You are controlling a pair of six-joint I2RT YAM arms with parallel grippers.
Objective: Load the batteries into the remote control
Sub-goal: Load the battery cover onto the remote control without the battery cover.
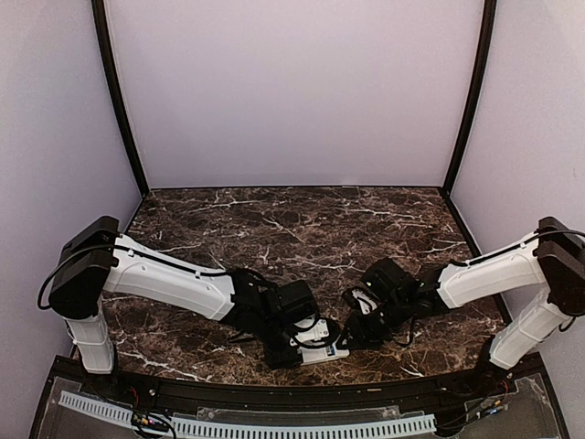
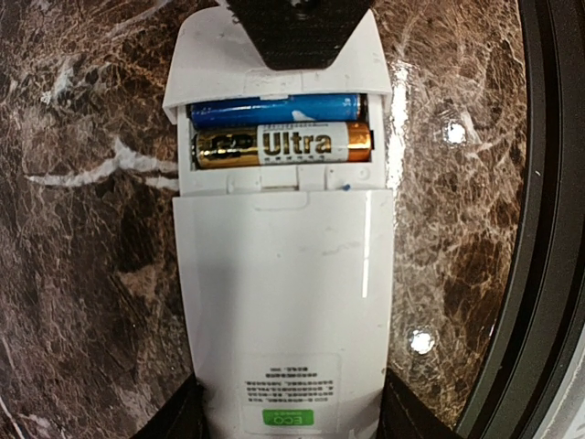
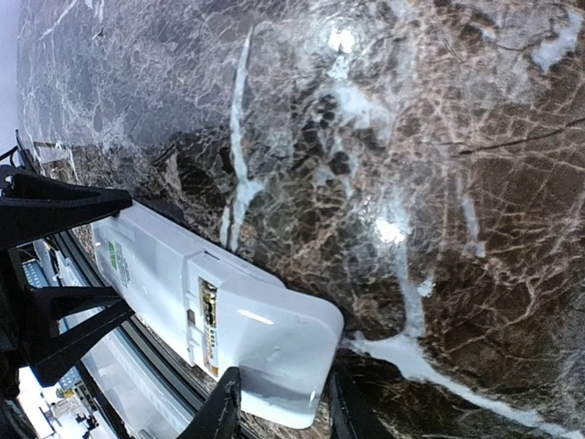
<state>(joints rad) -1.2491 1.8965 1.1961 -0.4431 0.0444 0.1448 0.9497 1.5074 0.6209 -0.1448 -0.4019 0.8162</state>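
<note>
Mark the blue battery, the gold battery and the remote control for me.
blue battery [image 2: 274,110]: left wrist view, mid-body.
gold battery [image 2: 283,144]: left wrist view, Ultra label.
remote control [image 2: 283,274]: left wrist view, back cover.

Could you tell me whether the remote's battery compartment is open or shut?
Open: the remote control has no cover on; both batteries lie exposed inside.

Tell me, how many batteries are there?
2: a blue battery and a gold battery, side by side in the open compartment of the remote. Others may be hidden.

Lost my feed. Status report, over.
Left gripper: jaws clamped on remote control, back up. Two batteries seated, exposed. Right gripper: jaws straddle its end, grip unclear. Nothing blocking.
</note>
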